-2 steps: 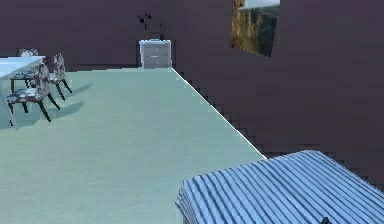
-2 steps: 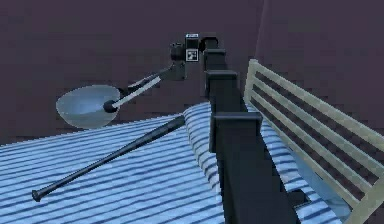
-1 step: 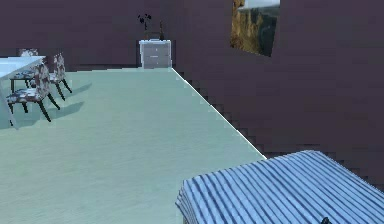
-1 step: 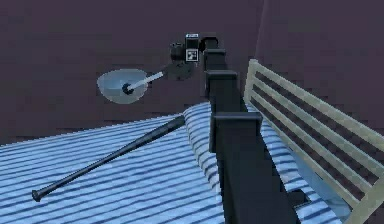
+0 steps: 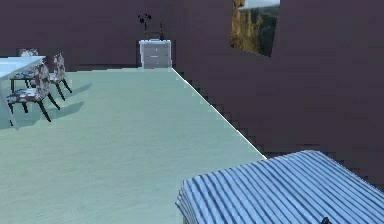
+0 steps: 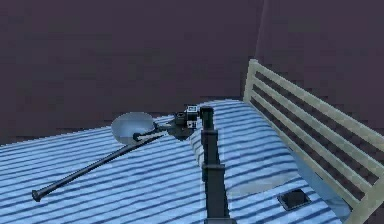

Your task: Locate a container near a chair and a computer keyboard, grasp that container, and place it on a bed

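Forward view: pale surface (image 5: 14,66) at far left, three chairs (image 5: 42,88) beside it. White cabinet (image 5: 155,53) against the far wall, dark plant (image 5: 147,22) on top. Framed picture (image 5: 255,30) on the wall to the right. Bed (image 5: 290,190) with a blue striped cover at lower right.

Arm side view: long dark rod (image 6: 90,168) lies slantwise on the striped cover. Container (image 6: 130,125) is grey, rounded and bowl-like, on or just over the cover, at the rod's upper end. Pincer (image 6: 155,128) is right beside it; cannot tell whether it holds anything. White squares (image 6: 190,115) carry black marks, too small to read. Arm (image 6: 212,170) rises from the bottom edge. Small flat dark thing (image 6: 293,198) lies near the slatted wooden headboard (image 6: 310,120).
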